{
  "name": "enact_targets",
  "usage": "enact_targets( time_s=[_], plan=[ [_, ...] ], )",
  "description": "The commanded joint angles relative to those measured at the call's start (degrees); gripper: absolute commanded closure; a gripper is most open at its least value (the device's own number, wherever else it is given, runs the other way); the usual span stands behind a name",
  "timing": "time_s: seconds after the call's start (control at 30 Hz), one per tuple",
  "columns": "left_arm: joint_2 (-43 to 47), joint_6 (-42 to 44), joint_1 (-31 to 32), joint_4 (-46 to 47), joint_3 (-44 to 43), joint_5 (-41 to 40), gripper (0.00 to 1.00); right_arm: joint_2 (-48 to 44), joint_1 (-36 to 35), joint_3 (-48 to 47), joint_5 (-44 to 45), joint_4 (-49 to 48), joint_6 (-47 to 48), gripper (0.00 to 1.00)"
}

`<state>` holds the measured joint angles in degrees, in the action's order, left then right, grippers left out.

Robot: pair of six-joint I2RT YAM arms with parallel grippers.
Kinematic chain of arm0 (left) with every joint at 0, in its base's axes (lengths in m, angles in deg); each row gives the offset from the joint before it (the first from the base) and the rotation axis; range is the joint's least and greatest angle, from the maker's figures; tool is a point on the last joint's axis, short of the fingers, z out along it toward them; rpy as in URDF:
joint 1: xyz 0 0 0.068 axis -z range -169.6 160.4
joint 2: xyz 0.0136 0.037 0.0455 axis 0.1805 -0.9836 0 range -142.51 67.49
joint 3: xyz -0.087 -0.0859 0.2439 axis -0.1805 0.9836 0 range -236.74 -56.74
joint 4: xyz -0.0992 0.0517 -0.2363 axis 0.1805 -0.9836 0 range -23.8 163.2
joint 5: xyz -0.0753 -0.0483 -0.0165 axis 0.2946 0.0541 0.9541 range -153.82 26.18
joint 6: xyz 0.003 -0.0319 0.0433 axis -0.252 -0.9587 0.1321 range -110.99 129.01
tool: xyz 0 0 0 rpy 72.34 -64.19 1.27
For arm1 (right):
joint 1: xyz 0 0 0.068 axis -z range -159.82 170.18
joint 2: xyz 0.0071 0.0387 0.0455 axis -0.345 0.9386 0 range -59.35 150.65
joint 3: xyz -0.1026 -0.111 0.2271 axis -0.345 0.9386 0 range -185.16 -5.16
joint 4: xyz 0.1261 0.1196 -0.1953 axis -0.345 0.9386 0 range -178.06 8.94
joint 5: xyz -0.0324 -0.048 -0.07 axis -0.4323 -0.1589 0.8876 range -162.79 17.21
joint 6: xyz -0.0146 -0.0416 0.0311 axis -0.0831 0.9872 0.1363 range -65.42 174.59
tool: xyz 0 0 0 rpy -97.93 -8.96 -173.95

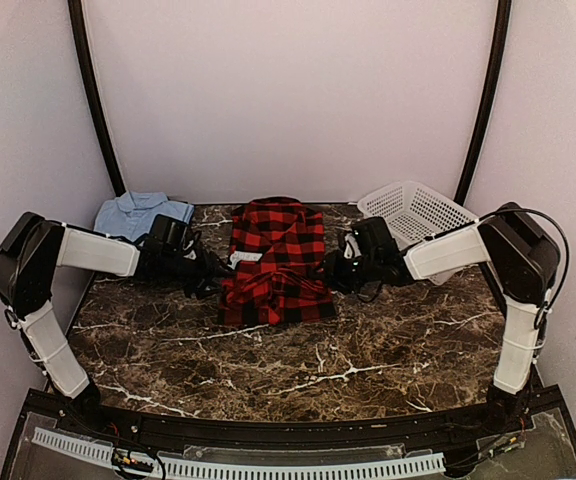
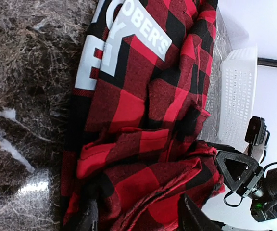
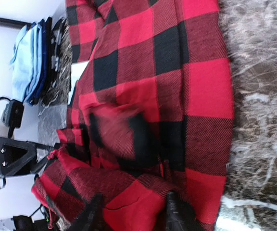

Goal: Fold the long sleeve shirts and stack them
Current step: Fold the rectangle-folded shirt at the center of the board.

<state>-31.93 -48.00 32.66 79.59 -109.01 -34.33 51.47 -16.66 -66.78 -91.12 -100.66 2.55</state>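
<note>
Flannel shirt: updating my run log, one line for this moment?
left fingers: astride flannel shirt edge | right fingers: astride opposite edge | blue shirts: stacked back-left | mesh basket: back-right

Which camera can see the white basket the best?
The top camera. It shows most of the white mesh basket at the back right. The left wrist camera catches only one side of it beyond the red-and-black flannel shirt. The right wrist camera misses it.

"OBER'S" on flannel shirt [image 2: 153,110] label [image 2: 143,36]
</note>
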Motion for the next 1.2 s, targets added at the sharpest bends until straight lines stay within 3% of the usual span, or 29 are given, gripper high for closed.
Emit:
enact_targets(
  time_s=[0.0, 0.13, 0.3, 0.5, 0.77, 1.07, 1.17],
  plan=[
    [3.71, 3.29, -0.46, -2.13, -1.08, -4.26, 0.36, -4.20, 0.41, -2.07, 3.55, 2.34, 4.52, 0.52],
    [8.32, 7.00, -0.46, -4.11, -0.37, -7.44, 0.26, -7.62, -0.34, -1.24, 6.46, 4.81, 9.54, 0.45],
    [13.24, 11.54, -0.20, -5.57, 1.77, -6.80, 0.27, -10.69, -3.24, 0.25, 10.25, 7.29, 16.86, 0.40],
    [16.94, 15.33, 2.39, -11.42, 5.22, -8.65, 0.49, -12.86, -9.09, 1.14, 15.77, 11.59, 24.61, 0.50],
    [15.23, 13.54, 9.95, -11.20, 7.74, -10.11, 0.80, -9.31, -15.44, -1.27, 17.59, 15.83, 27.68, 0.76],
    [8.64, 11.07, 14.50, -9.31, 4.63, -9.74, 0.87, -2.00, -17.22, -7.49, 18.03, 18.39, 27.85, 0.83],
    [6.18, 11.53, 15.06, -9.56, 2.24, -9.83, 0.88, 0.95, -17.17, -11.68, 22.44, 20.84, 28.37, 0.83]
  ],
)
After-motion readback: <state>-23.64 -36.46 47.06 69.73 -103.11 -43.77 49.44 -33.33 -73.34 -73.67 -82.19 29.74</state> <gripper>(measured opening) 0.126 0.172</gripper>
